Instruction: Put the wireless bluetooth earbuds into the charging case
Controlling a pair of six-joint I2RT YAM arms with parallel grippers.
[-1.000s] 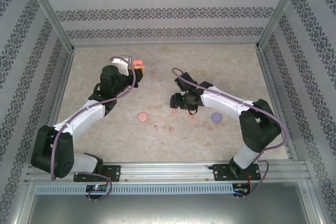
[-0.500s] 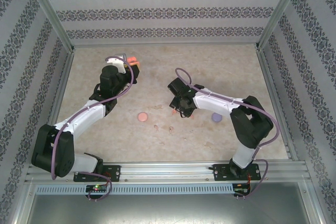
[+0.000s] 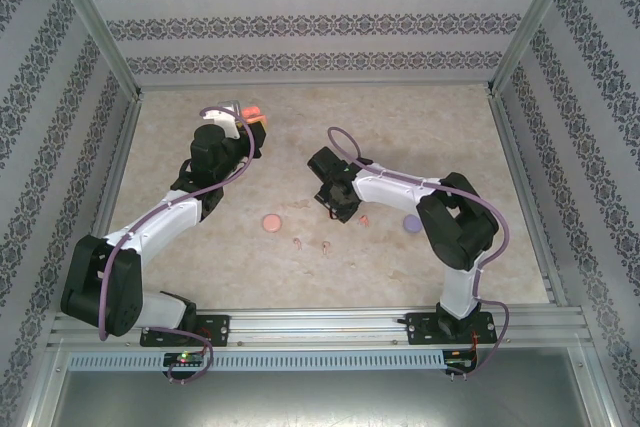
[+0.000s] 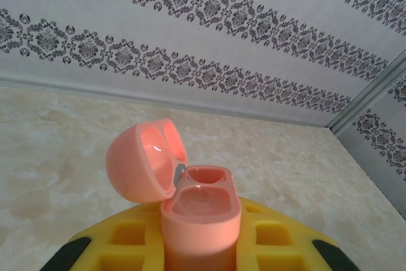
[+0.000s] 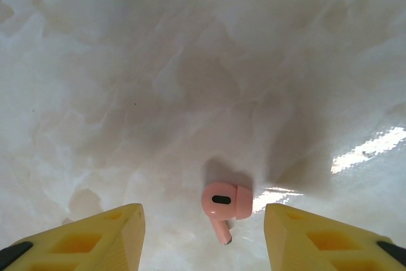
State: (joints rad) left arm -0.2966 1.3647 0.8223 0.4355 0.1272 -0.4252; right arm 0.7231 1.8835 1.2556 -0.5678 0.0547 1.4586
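My left gripper [image 4: 200,249] is shut on a coral charging case [image 4: 200,217], held upright with its lid [image 4: 141,164] swung open to the left and both wells empty. From above, that left gripper [image 3: 247,119] is over the back left part of the table. My right gripper [image 5: 203,219] is open and low over the table, with a coral-pink earbud [image 5: 223,202] lying between its yellow fingers [image 5: 120,236], untouched. In the top view the right gripper [image 3: 336,203] is near the table's middle. Another coral earbud [image 3: 365,219] lies just right of it, and two pale earbuds [image 3: 298,242] lie nearer the front.
A closed pink case [image 3: 271,221] rests left of the right gripper. A closed purple case [image 3: 410,223] sits to its right, close to the right arm's elbow. Patterned walls enclose the table on three sides.
The right arm has folded and carried its gripper a little left, down over the earbud, with its jaws narrowing slightly. The left gripper has shifted slightly left with the case.
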